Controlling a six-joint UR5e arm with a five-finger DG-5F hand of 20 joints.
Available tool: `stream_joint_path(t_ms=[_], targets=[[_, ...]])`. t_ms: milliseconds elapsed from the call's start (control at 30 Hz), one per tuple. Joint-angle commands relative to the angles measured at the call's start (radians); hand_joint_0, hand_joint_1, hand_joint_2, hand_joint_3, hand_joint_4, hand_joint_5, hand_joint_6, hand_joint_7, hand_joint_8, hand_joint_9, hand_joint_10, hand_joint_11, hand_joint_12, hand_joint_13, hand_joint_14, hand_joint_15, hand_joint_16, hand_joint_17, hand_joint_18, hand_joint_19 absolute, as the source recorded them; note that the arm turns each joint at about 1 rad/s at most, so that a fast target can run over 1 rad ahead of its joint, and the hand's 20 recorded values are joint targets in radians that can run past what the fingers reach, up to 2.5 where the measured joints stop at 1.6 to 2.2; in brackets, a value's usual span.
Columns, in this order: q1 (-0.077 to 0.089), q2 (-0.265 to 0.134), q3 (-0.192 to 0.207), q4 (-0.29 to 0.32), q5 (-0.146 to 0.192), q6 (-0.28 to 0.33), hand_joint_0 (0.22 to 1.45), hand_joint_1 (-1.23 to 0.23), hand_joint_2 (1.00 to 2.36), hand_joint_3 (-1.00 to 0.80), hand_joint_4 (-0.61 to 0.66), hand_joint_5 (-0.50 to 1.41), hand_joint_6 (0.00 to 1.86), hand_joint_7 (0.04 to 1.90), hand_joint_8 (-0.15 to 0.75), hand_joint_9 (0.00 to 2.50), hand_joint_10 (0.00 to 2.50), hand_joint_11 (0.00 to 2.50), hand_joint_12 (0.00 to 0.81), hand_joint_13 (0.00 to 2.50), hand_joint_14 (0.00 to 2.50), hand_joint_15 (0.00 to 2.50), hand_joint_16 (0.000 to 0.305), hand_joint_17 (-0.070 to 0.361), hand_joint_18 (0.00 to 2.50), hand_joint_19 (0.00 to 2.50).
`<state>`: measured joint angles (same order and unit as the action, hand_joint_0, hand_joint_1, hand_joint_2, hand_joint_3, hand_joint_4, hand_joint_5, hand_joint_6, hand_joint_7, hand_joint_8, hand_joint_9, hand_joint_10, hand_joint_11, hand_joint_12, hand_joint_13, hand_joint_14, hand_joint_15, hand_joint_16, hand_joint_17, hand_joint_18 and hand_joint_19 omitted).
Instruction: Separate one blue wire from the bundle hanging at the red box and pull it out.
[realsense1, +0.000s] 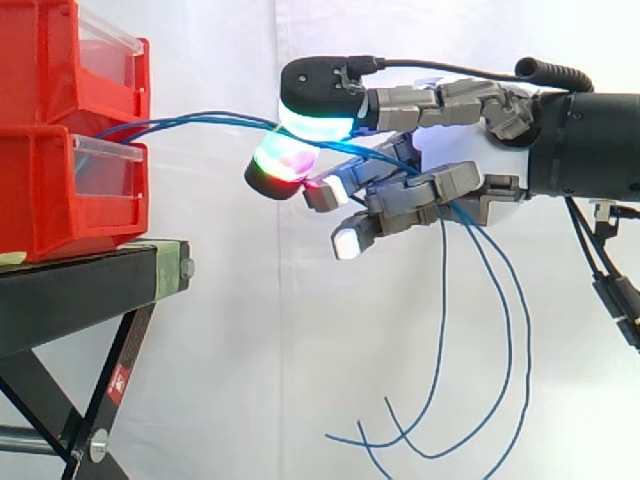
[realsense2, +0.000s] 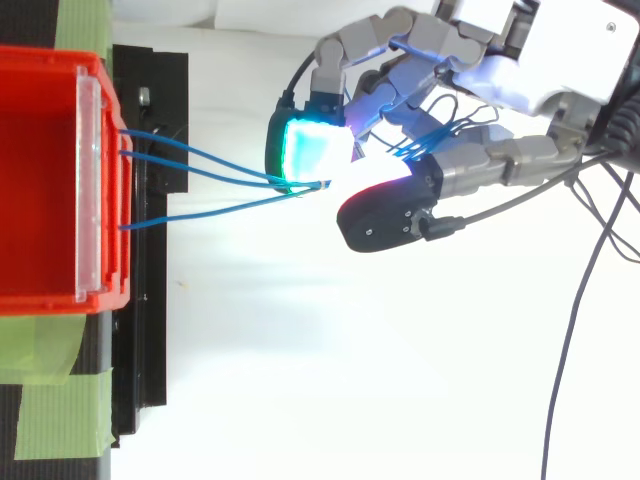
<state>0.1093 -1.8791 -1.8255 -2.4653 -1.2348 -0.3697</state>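
Observation:
Three blue wires (realsense1: 200, 122) come out between the stacked red bins (realsense1: 70, 190) and run right, converging at my hand (realsense1: 450, 185). In the top view the wires (realsense2: 200, 175) meet in one spot between a cyan-glowing fingertip pad (realsense2: 315, 150) and a red-glowing pad (realsense2: 385, 195). The hand (realsense2: 500, 160) is curled and pinches the wires there, a short way right of the red box (realsense2: 40, 180). Behind the pinch the wires pass through the hand, and their loose ends (realsense1: 500, 330) hang down in long loops.
The bins stand on a black stand (realsense1: 80, 290) with a crossed leg frame below. Green tape (realsense2: 60, 400) lies on the stand beside the box. A white curtain hangs behind.

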Motion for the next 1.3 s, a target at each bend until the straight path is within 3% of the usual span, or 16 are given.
stream_joint_path(t_ms=[0,500,667,1000,1267], targets=[[-0.002,0.0,0.0,0.0,0.0,0.0,0.7,-0.9,1.03,-0.12,0.22,-0.24,0.84,1.1,0.312,0.91,0.01,1.52,0.315,1.19,1.84,0.86,0.052,0.116,0.71,0.85],[0.0,0.0,0.0,0.002,0.0,0.0,0.7,-0.94,1.03,-0.18,0.23,-0.26,0.84,1.08,0.315,0.87,0.01,1.51,0.316,1.19,1.81,0.85,0.053,0.118,0.73,0.84],[0.001,0.0,0.0,0.002,0.0,0.0,0.64,-0.81,1.02,-0.24,0.23,-0.24,0.83,1.07,0.328,0.99,0.01,1.52,0.315,1.24,1.88,0.8,0.052,0.116,0.75,0.88],[0.0,0.0,0.0,0.002,0.002,0.0,0.63,-0.64,1.03,-0.11,0.24,-0.22,0.82,1.1,0.333,1.07,0.01,1.52,0.314,1.27,1.88,0.81,0.053,0.118,0.76,0.88],[0.001,0.0,0.0,0.0,0.002,0.002,0.59,-0.73,1.02,-0.24,0.25,-0.23,0.82,1.1,0.338,1.05,0.01,1.52,0.314,1.26,1.89,0.81,0.053,0.12,0.76,0.89]])
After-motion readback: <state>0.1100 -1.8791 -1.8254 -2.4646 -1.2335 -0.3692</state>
